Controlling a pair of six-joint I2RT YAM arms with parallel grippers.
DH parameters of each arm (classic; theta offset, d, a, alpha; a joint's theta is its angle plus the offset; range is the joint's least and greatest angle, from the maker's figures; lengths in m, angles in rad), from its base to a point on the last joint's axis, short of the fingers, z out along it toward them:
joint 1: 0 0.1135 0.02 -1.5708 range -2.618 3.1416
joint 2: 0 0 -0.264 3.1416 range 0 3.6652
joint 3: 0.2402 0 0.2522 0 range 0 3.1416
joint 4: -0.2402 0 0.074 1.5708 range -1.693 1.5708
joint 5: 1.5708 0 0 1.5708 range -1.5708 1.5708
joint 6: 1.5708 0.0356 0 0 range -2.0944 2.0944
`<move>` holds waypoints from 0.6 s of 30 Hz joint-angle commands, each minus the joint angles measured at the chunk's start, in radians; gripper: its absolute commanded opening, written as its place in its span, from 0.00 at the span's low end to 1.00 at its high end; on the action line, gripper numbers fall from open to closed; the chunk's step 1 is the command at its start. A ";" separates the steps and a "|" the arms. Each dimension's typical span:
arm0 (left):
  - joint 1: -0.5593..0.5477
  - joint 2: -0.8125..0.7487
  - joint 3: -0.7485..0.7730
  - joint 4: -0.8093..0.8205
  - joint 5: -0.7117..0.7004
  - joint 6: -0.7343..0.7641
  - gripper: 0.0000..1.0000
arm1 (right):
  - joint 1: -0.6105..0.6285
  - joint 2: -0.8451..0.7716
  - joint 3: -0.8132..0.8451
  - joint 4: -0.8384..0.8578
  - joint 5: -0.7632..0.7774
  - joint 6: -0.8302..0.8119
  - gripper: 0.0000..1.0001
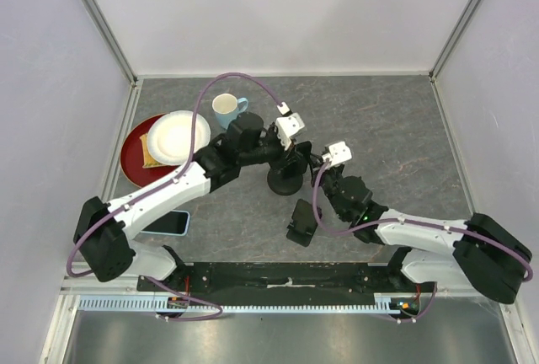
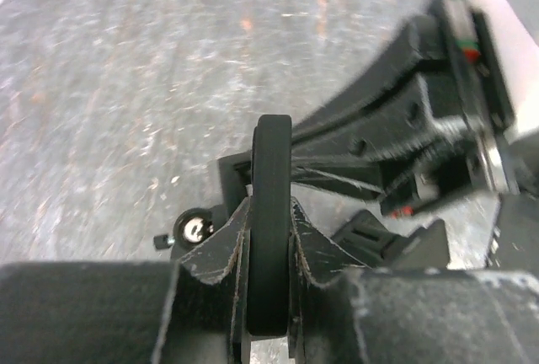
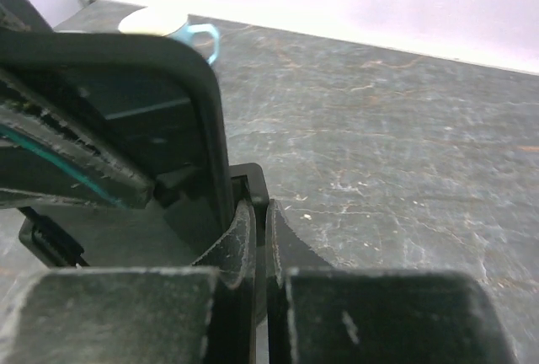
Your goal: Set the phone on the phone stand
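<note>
The phone (image 1: pixel 171 222), in a light blue case, lies flat on the table at the front left, beside the left arm's base and away from both grippers. The black phone stand (image 1: pixel 285 180) stands mid-table on a round base. My left gripper (image 1: pixel 290 157) (image 2: pixel 271 204) is shut on the edge of the stand's back plate (image 2: pixel 271 149), which is seen edge-on between the fingers. My right gripper (image 1: pixel 318 168) (image 3: pixel 259 204) is shut, its tips against the small lip (image 3: pixel 250 177) at the foot of the plate (image 3: pixel 181 120). I cannot tell whether the lip is pinched.
A red plate (image 1: pixel 132 164) carrying a white plate (image 1: pixel 177 136) and a piece of toast sits at the back left. A white and blue mug (image 1: pixel 226 109) stands beside it. A black boxy piece (image 1: pixel 301 222) sits in front of the stand. Walls close in three sides.
</note>
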 commanded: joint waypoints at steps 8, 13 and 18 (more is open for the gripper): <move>-0.136 0.070 0.001 0.048 -1.066 -0.256 0.02 | 0.271 0.299 0.099 0.471 0.714 -0.244 0.00; -0.142 0.104 0.019 0.024 -1.178 -0.315 0.02 | 0.276 0.289 0.115 0.435 0.693 -0.214 0.00; -0.142 0.086 -0.016 0.068 -1.059 -0.318 0.02 | 0.282 0.246 0.119 0.377 0.557 -0.199 0.00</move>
